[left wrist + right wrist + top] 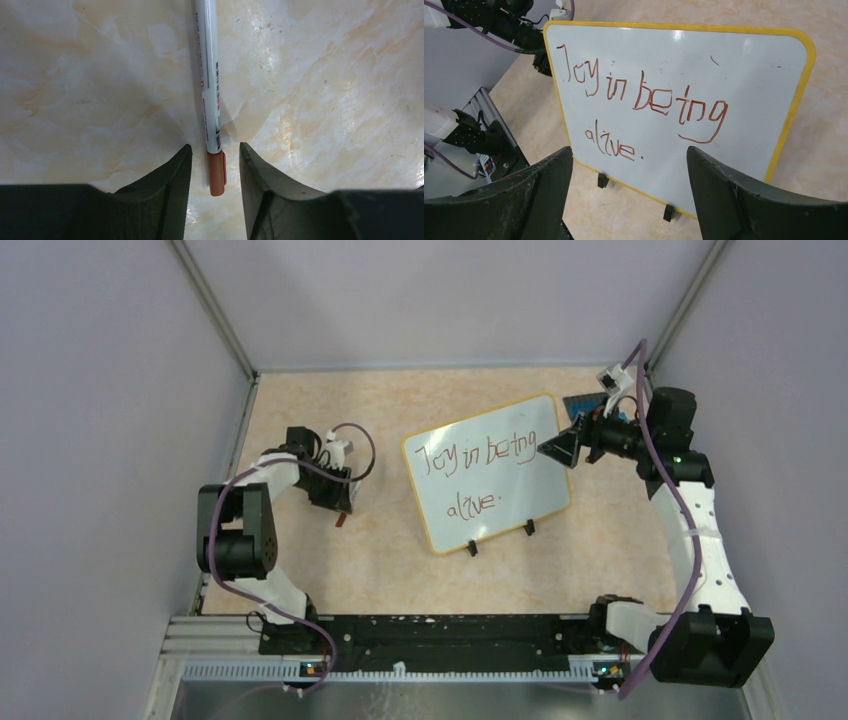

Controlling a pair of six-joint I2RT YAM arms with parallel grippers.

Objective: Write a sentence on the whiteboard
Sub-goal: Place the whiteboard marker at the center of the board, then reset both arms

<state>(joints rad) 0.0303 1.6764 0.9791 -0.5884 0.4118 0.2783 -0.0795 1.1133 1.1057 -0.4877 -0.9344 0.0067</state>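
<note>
You have two arms of the same build. The left arm [240, 530], at the left of the top view, and the right arm [708, 540], at the right, each join glossy white links to bulky black joint housings. A thin purple cable [207, 552] trails along each. Both are bolted to a black base rail [440, 632] along the bottom, with small orange lights [315, 668] near its ends. Up close, the left gripper [215, 146] and right gripper [629, 150] have dark, wedge-shaped fingers with a rough, grainy surface.
</note>
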